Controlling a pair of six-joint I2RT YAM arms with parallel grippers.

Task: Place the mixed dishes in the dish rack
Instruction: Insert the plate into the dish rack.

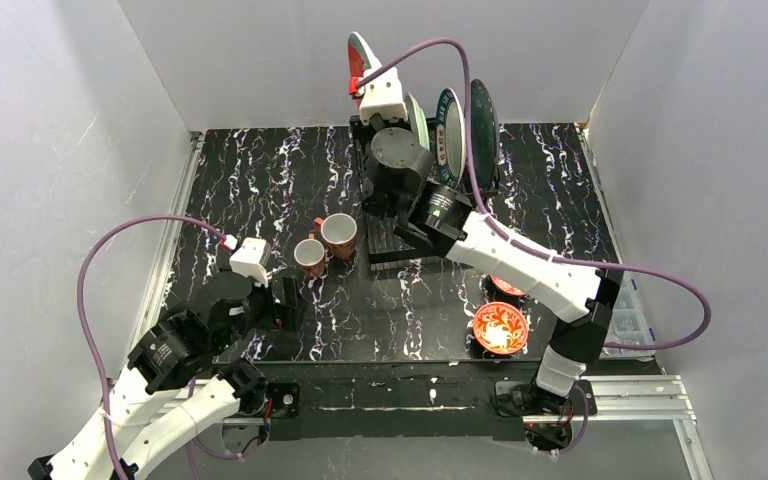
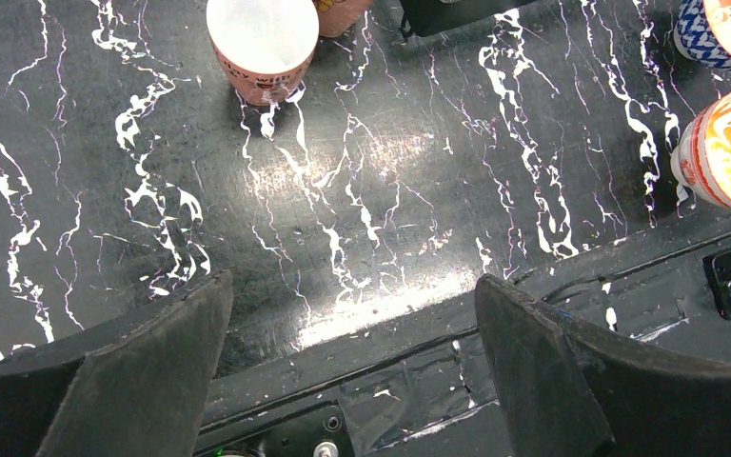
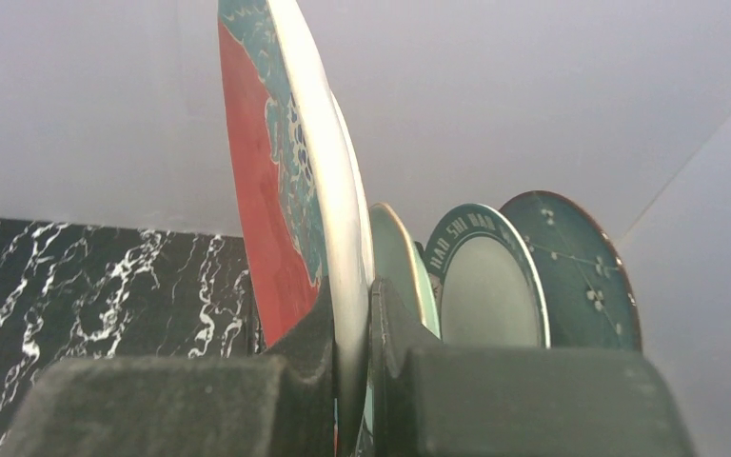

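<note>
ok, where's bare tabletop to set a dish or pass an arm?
Free: far-left of the table, left of the mugs; far-right corner beside the dish rack; near-centre strip between the left pincer and the red-patterned bowls. Crowded: the rack's slots, where the right pincer holds the red plate.

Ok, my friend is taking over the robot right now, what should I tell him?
Left tool: open, empty, hovering over the table near the front.
Right tool: shut on the red plate, held on edge by the racked plates.
Done: green plate, white plate and teal plate stand in the rack.
Left: slot the red plate, then load both mugs and both bowls, all on the table.
</note>
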